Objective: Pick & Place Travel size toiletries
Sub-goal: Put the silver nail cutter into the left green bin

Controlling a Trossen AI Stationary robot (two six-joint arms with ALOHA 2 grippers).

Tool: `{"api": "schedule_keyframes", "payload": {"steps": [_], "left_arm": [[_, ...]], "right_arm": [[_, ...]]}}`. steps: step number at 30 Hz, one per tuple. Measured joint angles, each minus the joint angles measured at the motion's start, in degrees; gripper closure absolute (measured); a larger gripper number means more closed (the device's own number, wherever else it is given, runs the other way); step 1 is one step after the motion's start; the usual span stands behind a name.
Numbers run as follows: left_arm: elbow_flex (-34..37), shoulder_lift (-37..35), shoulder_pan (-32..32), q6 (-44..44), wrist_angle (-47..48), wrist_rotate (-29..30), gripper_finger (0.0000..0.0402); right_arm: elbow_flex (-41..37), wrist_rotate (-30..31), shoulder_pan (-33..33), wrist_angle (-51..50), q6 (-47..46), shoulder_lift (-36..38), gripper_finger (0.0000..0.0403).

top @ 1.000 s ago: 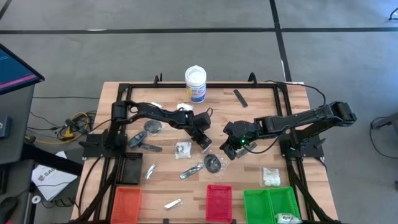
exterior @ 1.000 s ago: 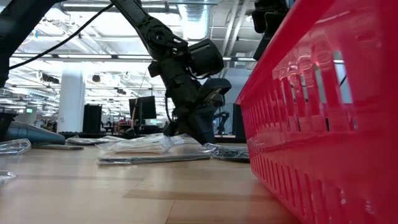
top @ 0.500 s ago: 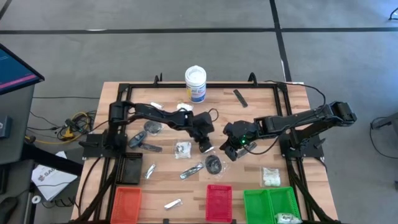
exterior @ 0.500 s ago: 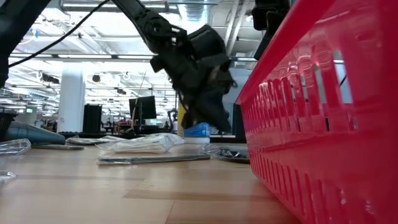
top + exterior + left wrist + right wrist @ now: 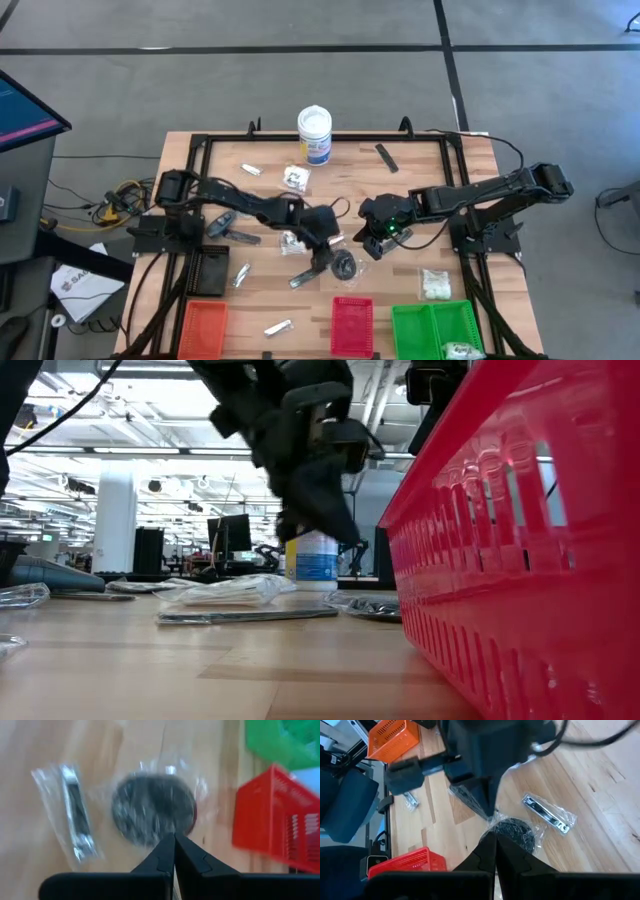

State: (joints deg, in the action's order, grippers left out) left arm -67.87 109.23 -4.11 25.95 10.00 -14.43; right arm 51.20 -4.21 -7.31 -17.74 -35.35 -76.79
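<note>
A dark round disc in a clear packet lies flat on the wooden table; it also shows in the left wrist view. My left gripper hangs shut and empty just above the disc's left side, fingers slanting down, clear of the table in the low view. A silvery packet lies beside the disc. My right gripper waits shut and empty, raised to the right of the disc. Other toiletries lie scattered: a white packet, a black stick, small packets.
Orange tray, red tray and green tray stand along the near edge; the red tray fills the low view's right. A white tub with a blue label stands at the far edge. A black frame borders the table.
My left gripper has moved toward the table's near edge and risen, staying shut and empty. It now hangs by the disc packet. Its arm has swung nearer, uncovering the small white packet near the tub. The things on the table lie as before.
</note>
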Motion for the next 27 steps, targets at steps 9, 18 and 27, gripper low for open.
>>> {"api": "schedule_keyframes", "payload": {"steps": [9,18,27], "left_arm": [[6.8,0.0,-1.99,5.7,-0.1,4.33,0.0401],[8.7,-0.02,-0.25,6.05,-0.83,5.12,0.0401],[8.72,-0.02,2.64,6.05,-1.31,6.85,0.0401]], "right_arm": [[0.0,0.07,0.0,0.01,0.66,0.0,0.0403],[0.0,0.13,0.0,0.02,0.85,0.0,0.0403],[0.0,0.13,0.0,0.02,0.86,0.0,0.0403]]}}
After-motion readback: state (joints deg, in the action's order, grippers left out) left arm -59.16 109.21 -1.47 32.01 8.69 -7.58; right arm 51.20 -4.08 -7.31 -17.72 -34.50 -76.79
